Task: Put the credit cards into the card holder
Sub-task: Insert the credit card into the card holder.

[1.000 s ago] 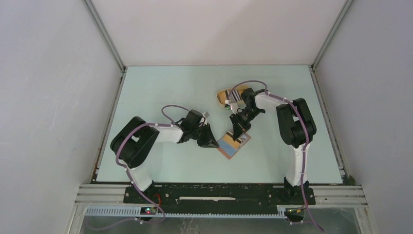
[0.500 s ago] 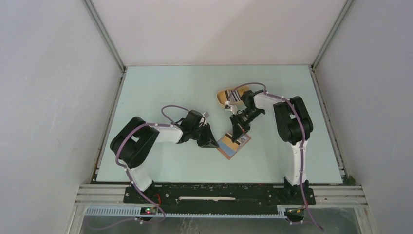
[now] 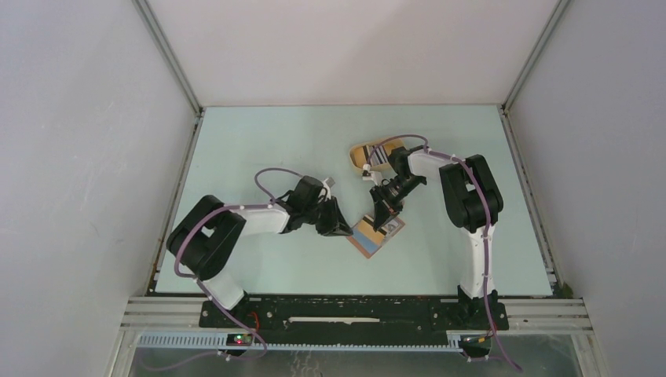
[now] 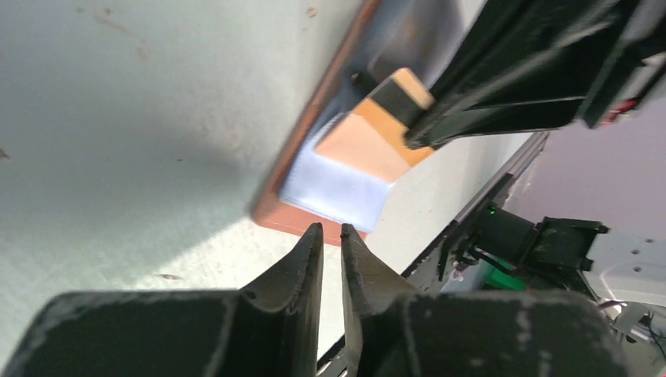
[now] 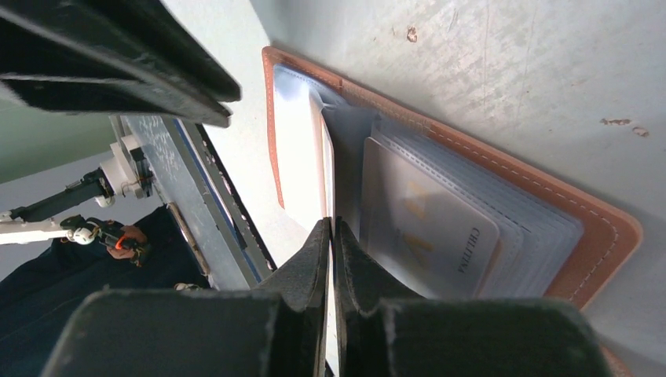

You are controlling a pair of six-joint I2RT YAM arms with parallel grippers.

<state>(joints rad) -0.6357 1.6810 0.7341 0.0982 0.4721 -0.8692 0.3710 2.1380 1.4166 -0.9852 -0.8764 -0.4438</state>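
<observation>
Left arm's elbow swung out. Its end effector point(image 3: 338, 227) is all but closed, empty, beside the card holder point(image 3: 375, 236) on the table point(image 3: 259, 149). Right end effector point(image 5: 330, 225) is nearer, pinching a card point(image 5: 327, 177) edge-on, long axis down into the pocket.

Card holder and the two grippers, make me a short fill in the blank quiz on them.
The card holder lies ___, pockets showing.
The right gripper is ___ on a card.
The left gripper holds ___.
More cards sit in the ___ tray.
Missing: open; shut; nothing; yellow.
</observation>
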